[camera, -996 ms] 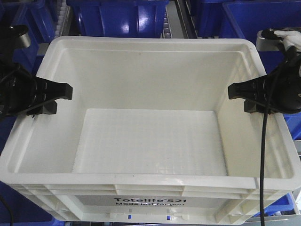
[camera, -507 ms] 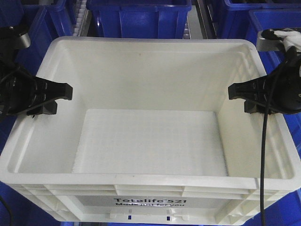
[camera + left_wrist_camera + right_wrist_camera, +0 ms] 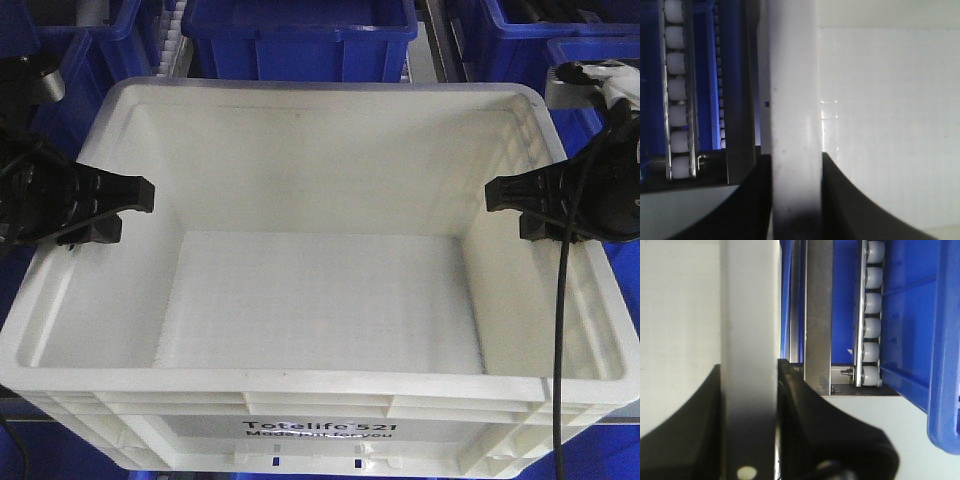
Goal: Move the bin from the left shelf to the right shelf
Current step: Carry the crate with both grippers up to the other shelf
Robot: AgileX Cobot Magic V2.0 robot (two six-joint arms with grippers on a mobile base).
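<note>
Blue bins (image 3: 300, 52) farther right behind bin (image 3: 320, 160)

The right tool (image 3: 749, 390) clamps the bin (image 3: 750, 305) by its upright white wall, with its black fingers (image 3: 810, 430) pressed one on each face. Just beside the outer finger stand a metal rail (image 3: 818, 315), a track of white rollers (image 3: 871, 315) and a blue container (image 3: 920, 340).
</note>
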